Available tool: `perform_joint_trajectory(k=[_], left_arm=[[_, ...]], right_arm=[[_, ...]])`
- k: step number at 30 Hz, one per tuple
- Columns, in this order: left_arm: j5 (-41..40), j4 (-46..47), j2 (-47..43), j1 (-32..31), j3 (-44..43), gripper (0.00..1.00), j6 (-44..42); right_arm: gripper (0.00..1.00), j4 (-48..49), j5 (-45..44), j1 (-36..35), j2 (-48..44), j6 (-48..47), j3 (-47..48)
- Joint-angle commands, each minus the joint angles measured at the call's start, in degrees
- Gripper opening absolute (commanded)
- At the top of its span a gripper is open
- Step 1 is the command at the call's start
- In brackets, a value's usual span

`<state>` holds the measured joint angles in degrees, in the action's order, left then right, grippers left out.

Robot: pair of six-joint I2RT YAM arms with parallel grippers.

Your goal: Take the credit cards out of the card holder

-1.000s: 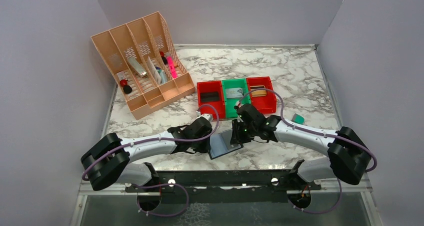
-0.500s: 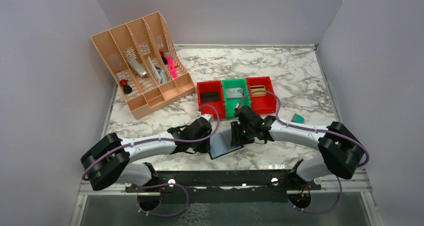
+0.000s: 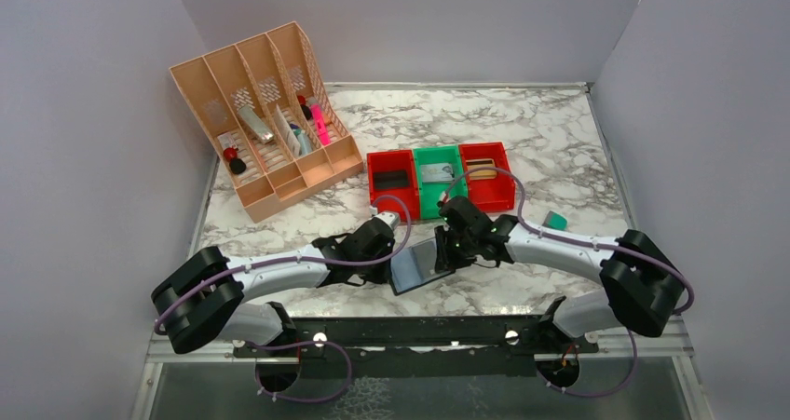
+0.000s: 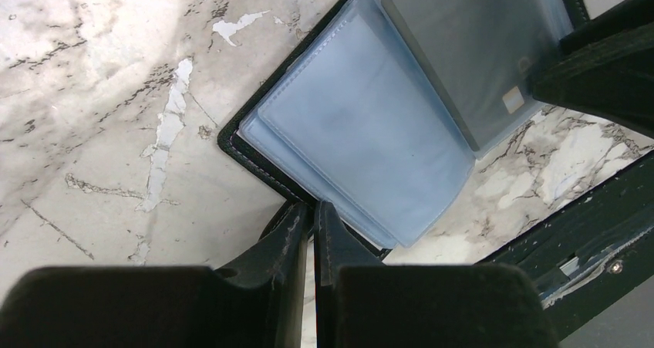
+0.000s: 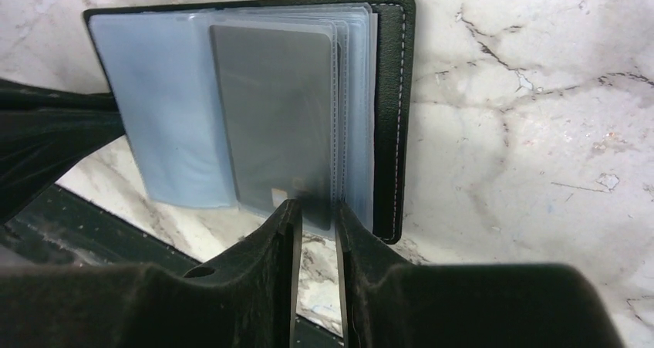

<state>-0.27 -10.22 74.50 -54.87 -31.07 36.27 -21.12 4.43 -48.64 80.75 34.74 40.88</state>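
The black card holder (image 3: pixel 417 267) lies open on the marble near the front edge, its grey-blue sleeves (image 4: pixel 362 132) fanned out. A grey credit card (image 5: pixel 274 109) sits in a sleeve on the right half and also shows in the left wrist view (image 4: pixel 470 55). My left gripper (image 3: pixel 388 260) (image 4: pixel 311 209) is shut on the holder's black left edge. My right gripper (image 3: pixel 451 250) (image 5: pixel 316 207) has its jaws a narrow gap apart, tips at the card's lower edge beside its chip. Marble shows through that gap. Other cards are hidden.
Behind the holder stand a red bin (image 3: pixel 391 174), a green bin (image 3: pixel 438 172) and another red bin (image 3: pixel 486 170). A peach desk organiser (image 3: pixel 265 113) fills the back left. A small teal block (image 3: pixel 556 220) lies at the right. The black front rail (image 3: pixel 419 329) is close below.
The left jaws have closed further on the holder's edge. The right jaws widened, then narrowed again at the card, and the right arm shifted a little.
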Motion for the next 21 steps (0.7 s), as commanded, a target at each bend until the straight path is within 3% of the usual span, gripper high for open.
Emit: perform_joint_trajectory(k=[1,14,21], left_arm=[[1.32,4.38,0.71,-0.23,1.01,0.11,-0.60],[0.66,3.56,0.82,-0.24,-0.35,0.11,-1.89],[0.63,3.18,-0.10,-0.24,0.30,0.11,-1.56]], right_arm=[[0.27,1.11,5.19,-0.14,-4.19,-1.93,1.29],[0.30,5.67,9.08,-0.18,-5.59,2.09,-1.59],[0.35,2.14,4.39,-0.14,-5.38,4.01,-1.32]])
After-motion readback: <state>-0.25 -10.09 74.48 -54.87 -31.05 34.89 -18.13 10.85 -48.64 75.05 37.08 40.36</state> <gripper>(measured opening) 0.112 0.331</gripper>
